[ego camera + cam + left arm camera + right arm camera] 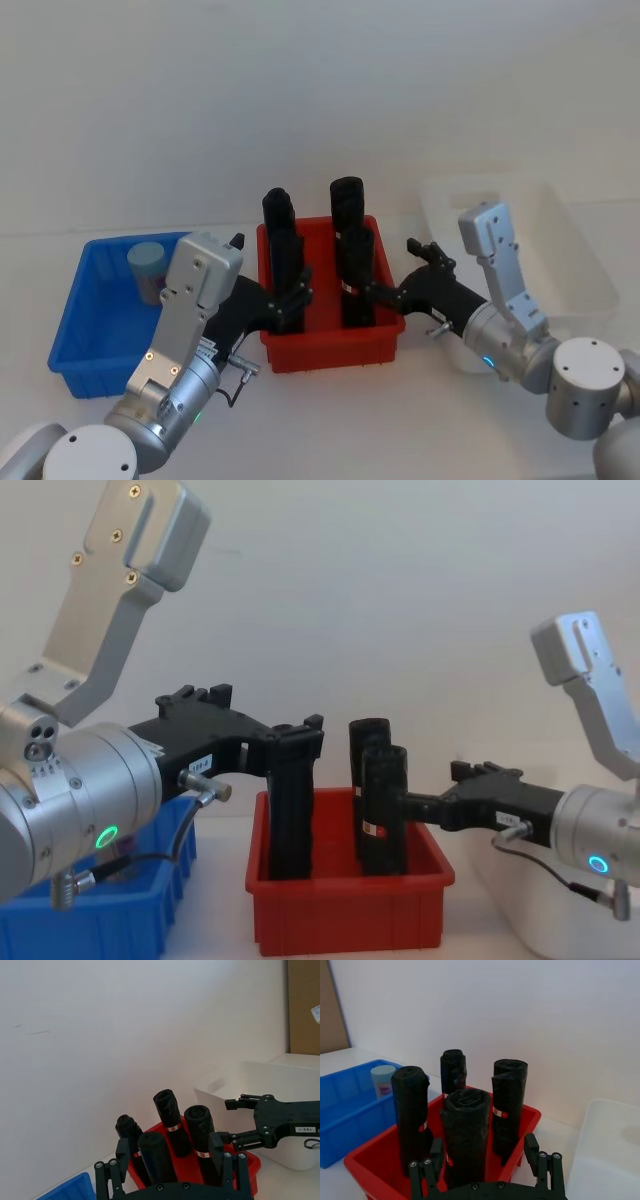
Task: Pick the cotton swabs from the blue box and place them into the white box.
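Note:
One jar of cotton swabs [146, 267] with a pale blue-grey lid stands in the far part of the blue box [68, 322] at the left; the jar [382, 1079] shows a pinkish label in the right wrist view. The white box [585, 255] stands at the right. My left gripper [290, 297] is open to the right of the blue box, its fingers reaching over the red bin's left side by a black cylinder. On the other side, my right gripper [378, 292] is open too, pointing left at the red bin from in front of the white box.
A red bin [330, 352] with several tall black cylinders [347, 205] sits between the blue box and the white box. Both grippers crowd its left and right sides. A white wall stands close behind.

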Controlling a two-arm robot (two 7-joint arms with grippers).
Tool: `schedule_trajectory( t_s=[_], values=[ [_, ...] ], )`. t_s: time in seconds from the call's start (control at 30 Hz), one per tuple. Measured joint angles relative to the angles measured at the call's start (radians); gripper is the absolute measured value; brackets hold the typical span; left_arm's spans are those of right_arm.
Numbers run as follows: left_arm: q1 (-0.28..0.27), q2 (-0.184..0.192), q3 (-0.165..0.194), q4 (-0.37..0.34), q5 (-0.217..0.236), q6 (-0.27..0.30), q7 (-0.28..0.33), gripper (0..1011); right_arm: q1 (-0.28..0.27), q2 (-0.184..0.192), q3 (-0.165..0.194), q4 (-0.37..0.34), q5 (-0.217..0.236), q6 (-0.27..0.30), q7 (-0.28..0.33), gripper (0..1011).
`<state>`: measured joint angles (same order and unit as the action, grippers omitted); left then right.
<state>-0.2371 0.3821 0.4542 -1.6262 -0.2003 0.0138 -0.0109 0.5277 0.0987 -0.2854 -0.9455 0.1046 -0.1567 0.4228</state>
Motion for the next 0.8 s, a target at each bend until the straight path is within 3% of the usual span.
schedule_trajectory(
  t_s=[0.3,0.63,0.8],
  values=[
    [0.000,0.000,0.000,0.000,0.000,0.000,0.000,999,0.063,-0.024,-0.010,0.098,0.000,-0.023,0.054,1002],
    [0.000,0.000,0.000,0.000,0.000,0.000,0.000,1000,0.116,-0.045,-0.016,0.189,-0.005,-0.049,0.067,1001],
    [0.000,0.000,0.000,0.000,0.000,0.000,0.000,1000,0.151,-0.057,-0.018,0.249,-0.010,-0.072,0.068,896]
  ],
)
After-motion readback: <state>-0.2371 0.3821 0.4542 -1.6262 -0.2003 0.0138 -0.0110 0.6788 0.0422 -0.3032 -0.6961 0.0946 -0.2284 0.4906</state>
